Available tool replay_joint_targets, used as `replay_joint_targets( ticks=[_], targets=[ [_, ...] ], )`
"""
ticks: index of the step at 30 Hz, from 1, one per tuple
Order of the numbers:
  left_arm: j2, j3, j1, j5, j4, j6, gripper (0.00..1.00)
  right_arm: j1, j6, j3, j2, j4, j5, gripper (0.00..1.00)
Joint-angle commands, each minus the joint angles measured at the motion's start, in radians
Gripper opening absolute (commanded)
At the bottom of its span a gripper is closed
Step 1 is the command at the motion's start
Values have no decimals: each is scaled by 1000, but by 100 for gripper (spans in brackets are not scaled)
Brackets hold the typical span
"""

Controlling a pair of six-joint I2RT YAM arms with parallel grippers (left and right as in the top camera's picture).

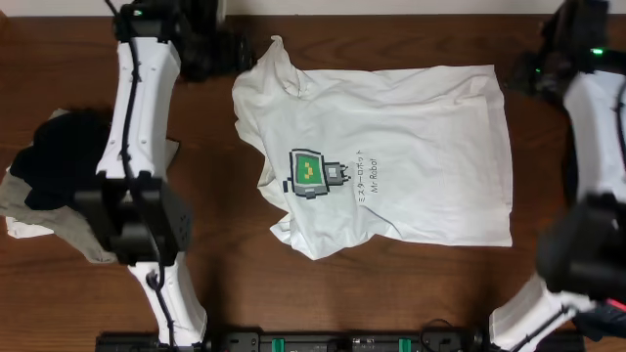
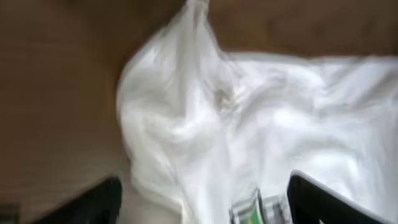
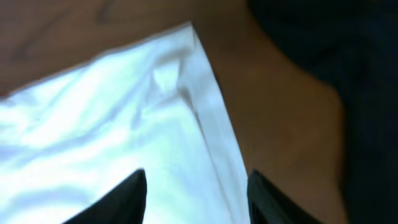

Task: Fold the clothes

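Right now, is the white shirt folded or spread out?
Spread out. The white T-shirt lies flat, logo showing, rumpled only near its collar end.

Only text I can read: "Mr. Robot" plus a katakana line on the white T-shirt (image 1: 421, 137) (sideways to my overhead cam).

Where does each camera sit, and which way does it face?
Overhead: above the brown wooden table, facing straight down on the white cloth T-shirt; both white arms show.
Left wrist: on the left arm, facing the shirt's bunched end; the left claw shows.
Right wrist: over the shirt's corner; the right claw shows.
All share the shirt.
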Motion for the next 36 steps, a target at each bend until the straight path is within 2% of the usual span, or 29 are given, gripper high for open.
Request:
replay_joint_targets(
  ticks=[1,3,5,11,16,23,29,36],
  targets=[
    [-55,9,1,-8,-181,31,83,-5,-29,8,-104,-138,12,48],
    [-52,-4,1,-8,-309,50,79,-5,-31,8,-120,-258,12,44],
    [-52,-49,-5,-8,-379,74,77,-5,-31,3,-117,-357,11,45],
    [-52,-258,-29,-6,-354,182,67,7,-67,-150,-114,-388,-13,45],
    [-53,-458,-32,68,-264,202,60,23,-86,-357,-114,-293,-66,44],
    [-53,-626,-32,151,-170,245,60,26,-89,-567,-114,-122,-68,43],
    [-53,-661,-32,245,-166,310,60,22,-66,-694,-114,19,-48,42],
    [-53,-661,-32,263,-171,346,61,22,-37,-801,-114,131,-31,45]
  ],
)
